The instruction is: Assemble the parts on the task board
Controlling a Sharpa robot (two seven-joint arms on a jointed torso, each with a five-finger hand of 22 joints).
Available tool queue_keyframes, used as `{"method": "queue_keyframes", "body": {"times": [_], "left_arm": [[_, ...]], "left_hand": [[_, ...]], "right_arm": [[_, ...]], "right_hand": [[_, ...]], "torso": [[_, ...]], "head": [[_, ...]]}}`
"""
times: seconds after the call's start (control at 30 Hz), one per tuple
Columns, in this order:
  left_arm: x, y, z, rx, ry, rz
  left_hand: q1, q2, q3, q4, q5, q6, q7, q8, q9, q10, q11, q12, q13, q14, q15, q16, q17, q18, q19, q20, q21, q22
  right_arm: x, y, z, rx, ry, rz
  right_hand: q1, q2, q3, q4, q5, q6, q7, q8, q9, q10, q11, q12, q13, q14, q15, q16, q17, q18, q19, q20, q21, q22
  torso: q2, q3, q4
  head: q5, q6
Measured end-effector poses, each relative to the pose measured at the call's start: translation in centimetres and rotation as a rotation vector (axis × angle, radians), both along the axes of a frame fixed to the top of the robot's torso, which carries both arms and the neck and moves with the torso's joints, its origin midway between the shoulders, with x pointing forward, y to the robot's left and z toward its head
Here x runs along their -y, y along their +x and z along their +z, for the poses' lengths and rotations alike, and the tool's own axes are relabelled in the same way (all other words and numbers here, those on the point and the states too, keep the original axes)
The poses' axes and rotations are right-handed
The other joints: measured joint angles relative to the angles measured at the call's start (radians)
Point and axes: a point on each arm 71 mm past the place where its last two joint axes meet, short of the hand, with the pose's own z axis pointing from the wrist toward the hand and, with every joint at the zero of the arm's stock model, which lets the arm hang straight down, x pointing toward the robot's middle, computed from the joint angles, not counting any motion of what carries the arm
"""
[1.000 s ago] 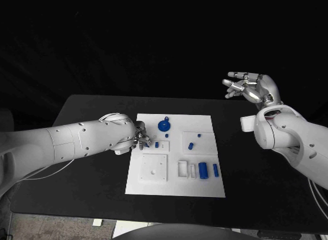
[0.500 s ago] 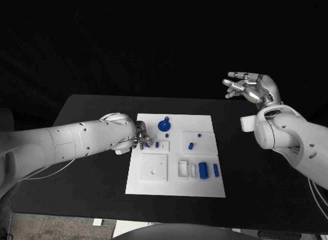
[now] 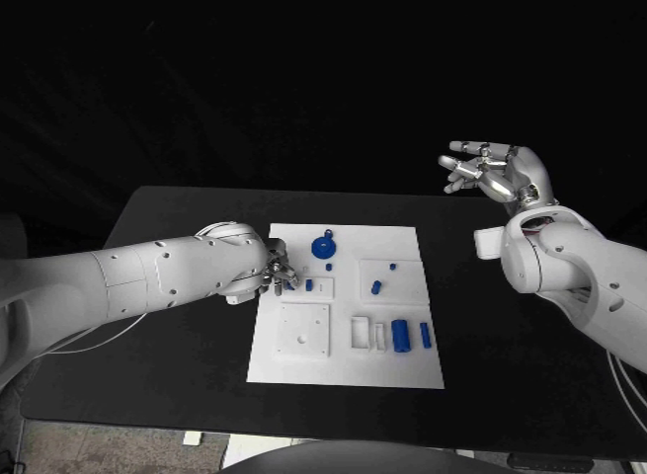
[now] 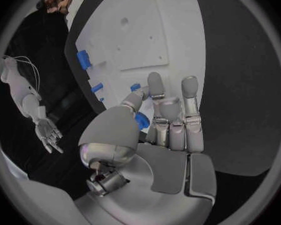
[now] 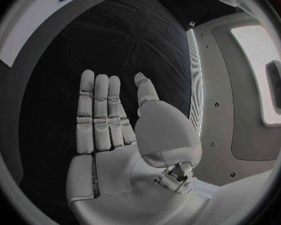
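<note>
The white task board (image 3: pixel 409 370) lies mid-table with several blue parts on it: a round knobbed piece (image 3: pixel 325 247), small pegs (image 3: pixel 376 288), a thick cylinder (image 3: pixel 402 336) and a slim bar (image 3: pixel 426 336). My left hand (image 3: pixel 271 273) hovers at the board's left edge beside a small peg (image 3: pixel 310 285). In the left wrist view the left hand (image 4: pixel 162 120) pinches a small blue part (image 4: pixel 142 120) between thumb and fingers above the board (image 4: pixel 147 35). My right hand (image 3: pixel 497 174) is raised beyond the table's far right corner; its fingers (image 5: pixel 100 110) are spread and hold nothing.
A raised white square plate (image 3: pixel 304 331) with holes sits on the board's near left. Two white slots (image 3: pixel 363 333) lie beside the thick cylinder. Black table (image 3: pixel 167 375) surrounds the board on all sides. In the right wrist view the board's edge (image 5: pixel 28 25) shows far off.
</note>
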Motion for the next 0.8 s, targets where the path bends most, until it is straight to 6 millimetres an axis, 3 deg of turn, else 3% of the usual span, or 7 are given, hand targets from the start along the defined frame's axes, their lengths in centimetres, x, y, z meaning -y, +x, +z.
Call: {"method": "queue_keyframes", "body": {"times": [0.8], "left_arm": [[0.08,0.11,-0.07,-0.006,0.011,0.000]], "left_hand": [[0.000,0.000,0.000,0.000,0.002,0.000,0.000,-0.003,0.001,0.000,0.000,0.000,0.001,0.000,0.000,0.000,0.002,0.000,0.000,0.000,0.000,0.000]], "right_arm": [[-0.09,0.03,-0.04,-0.001,0.001,0.001]], "right_hand": [[0.000,0.000,0.000,0.000,0.000,0.000,0.000,0.000,0.000,0.000,0.000,0.000,-0.002,0.000,0.000,0.000,-0.002,0.000,0.000,0.000,0.005,-0.008]], "torso": [[0.000,-0.0003,-0.0004]], "head": [[0.000,0.000]]}}
